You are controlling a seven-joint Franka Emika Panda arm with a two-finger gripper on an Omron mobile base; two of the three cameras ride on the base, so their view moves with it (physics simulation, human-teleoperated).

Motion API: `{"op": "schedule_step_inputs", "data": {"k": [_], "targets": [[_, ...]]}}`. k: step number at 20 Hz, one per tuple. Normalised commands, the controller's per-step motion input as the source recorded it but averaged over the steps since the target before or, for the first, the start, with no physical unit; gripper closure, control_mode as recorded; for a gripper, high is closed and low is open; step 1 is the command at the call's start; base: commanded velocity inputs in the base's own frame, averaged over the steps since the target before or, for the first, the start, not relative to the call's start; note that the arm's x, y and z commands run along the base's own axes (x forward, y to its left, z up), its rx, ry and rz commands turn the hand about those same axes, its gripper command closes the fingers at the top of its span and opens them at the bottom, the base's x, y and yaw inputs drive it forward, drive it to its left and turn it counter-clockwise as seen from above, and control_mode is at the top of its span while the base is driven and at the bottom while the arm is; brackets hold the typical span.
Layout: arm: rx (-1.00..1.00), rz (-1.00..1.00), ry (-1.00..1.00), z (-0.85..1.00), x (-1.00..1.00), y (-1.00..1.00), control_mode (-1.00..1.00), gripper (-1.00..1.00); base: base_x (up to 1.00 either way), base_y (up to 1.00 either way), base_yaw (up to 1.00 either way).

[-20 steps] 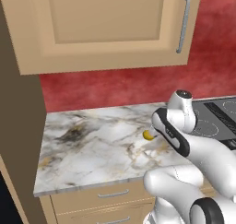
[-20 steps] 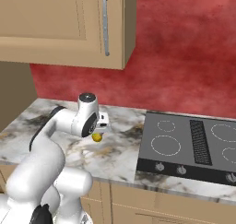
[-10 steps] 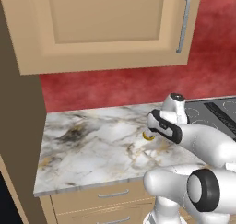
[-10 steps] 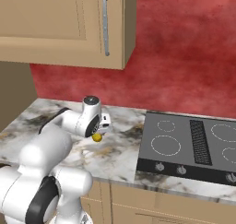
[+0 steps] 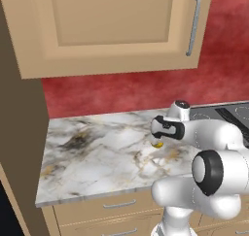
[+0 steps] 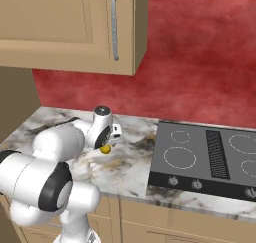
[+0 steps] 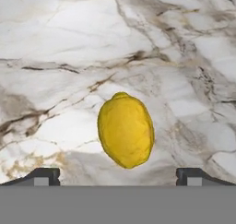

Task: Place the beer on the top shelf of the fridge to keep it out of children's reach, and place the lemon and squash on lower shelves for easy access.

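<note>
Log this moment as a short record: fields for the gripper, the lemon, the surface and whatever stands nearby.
gripper: open, poised above the lemon, holding nothing
lemon: yellow, lying on the counter, centred between the two finger tips, not gripped
counter: marbled white stone
cooktop: black, to the right of the lemon
wall cupboard: tan, door shut, grey bar handle
wall: red

counter (image 5: 97,157): marble | cupboard (image 5: 112,26): tan, above | hob (image 6: 210,157): black, right
</note>
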Motion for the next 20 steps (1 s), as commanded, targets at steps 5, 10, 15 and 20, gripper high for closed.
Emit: {"op": "schedule_step_inputs", "data": {"k": [5,10,15,20], "targets": [[0.0,0.03,0.02,-0.2,0.24,0.02,-1.0,-1.0,0.0,0.0,0.0],[0.0,0.01,0.04,-0.19,0.15,0.0,-1.0,-1.0,0.0,0.0,0.0],[0.0,0.0,0.06,-0.2,0.01,0.0,-1.0,-1.0,0.0,0.0,0.0],[0.0,0.0,0.06,-0.23,0.0,0.0,-1.0,-1.0,0.0,0.0,0.0]]}}
